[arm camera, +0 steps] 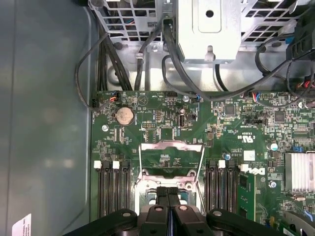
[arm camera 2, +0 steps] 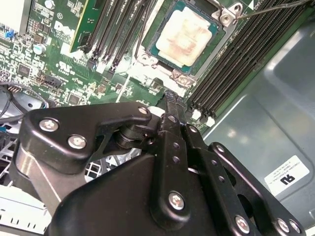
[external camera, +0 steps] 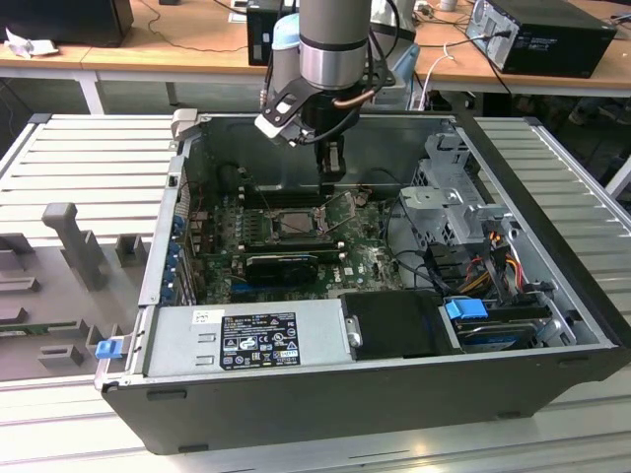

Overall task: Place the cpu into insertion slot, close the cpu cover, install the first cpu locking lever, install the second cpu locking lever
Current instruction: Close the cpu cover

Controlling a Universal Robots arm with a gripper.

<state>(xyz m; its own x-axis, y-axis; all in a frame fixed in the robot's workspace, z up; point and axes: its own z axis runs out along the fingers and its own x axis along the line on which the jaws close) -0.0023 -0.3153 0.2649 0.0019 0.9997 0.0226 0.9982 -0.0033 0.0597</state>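
My arm (external camera: 330, 39) points straight down into the case (external camera: 394, 394). My pincer (arm camera: 168, 192), 2 fingers (arm camera: 159, 199) pressed together and empty, hangs near the insertion slot (arm camera 2: 182, 77), cpu (arm camera 2: 189, 34) seated inside, cpu cover (arm camera: 171, 156) open.

exterior view looks down into the open computer case (external camera: 325, 394); both close wrist views share the insertion slot (arm camera 2: 147, 58).

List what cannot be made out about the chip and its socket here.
- First wrist view: the black gripper covers the centre of the small square silvery-rimmed socket; the picture's edge cuts off the rest.
- Second wrist view: the edge cuts off the socket's far side beyond the pale grey-beige square chip.
- Exterior view: the chip is too small to tell whether it sits flat.
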